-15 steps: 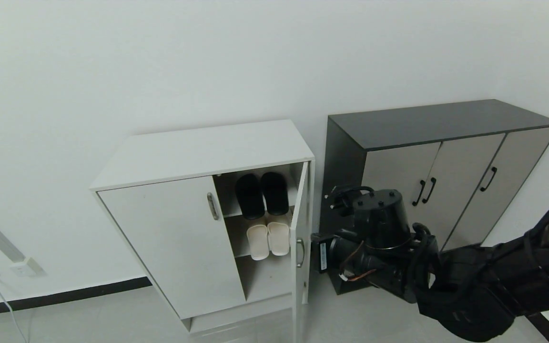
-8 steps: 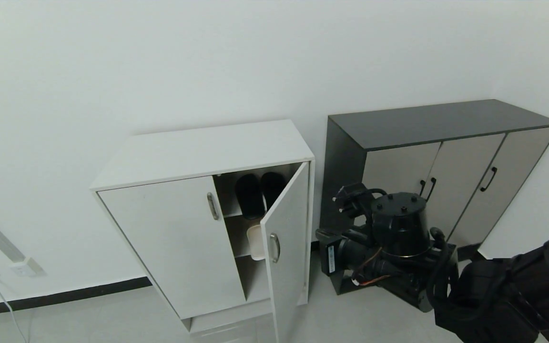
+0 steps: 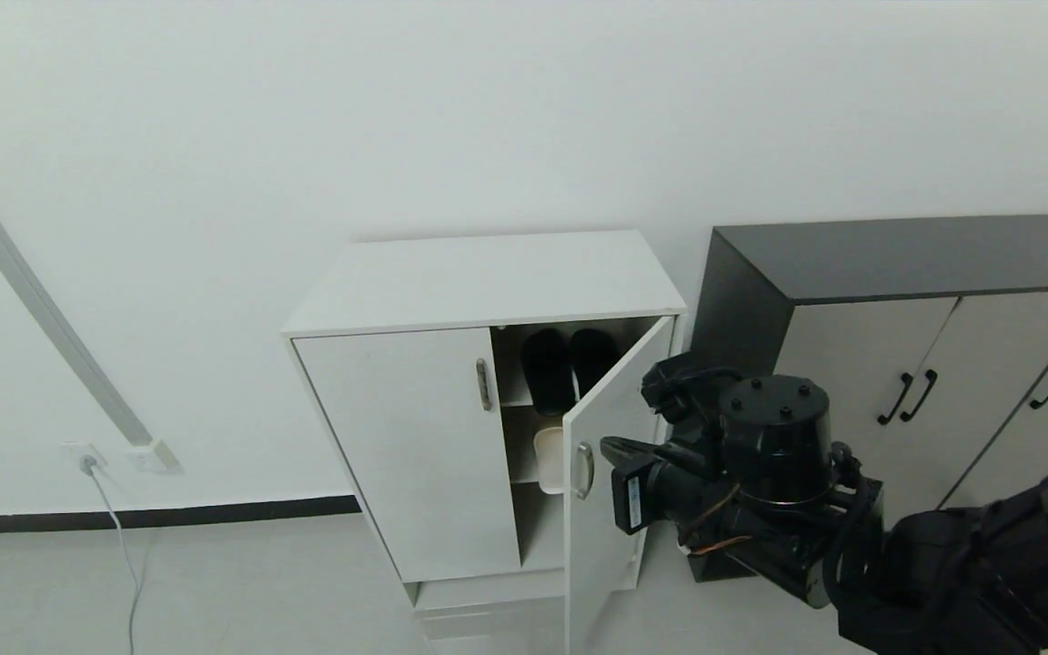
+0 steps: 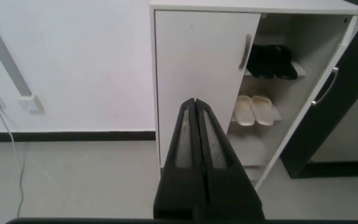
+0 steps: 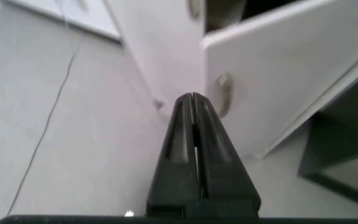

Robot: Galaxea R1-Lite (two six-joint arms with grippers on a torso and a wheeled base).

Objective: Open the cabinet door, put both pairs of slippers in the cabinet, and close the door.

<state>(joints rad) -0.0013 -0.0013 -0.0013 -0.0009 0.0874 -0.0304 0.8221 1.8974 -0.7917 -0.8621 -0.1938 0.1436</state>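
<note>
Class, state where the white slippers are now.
Head view: the white slippers sit in the white cabinet's right half, one shelf below the black slippers.

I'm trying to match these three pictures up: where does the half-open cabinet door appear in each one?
Head view: the half-open cabinet door stands right of centre, hinged on the white cabinet's right side.
Left wrist view: it slants alongside the shelf holding the white slippers, seen nearly edge-on.
Right wrist view: it is the broad white panel beyond the right gripper.
Shared landmark: the door's metal handle.
</note>
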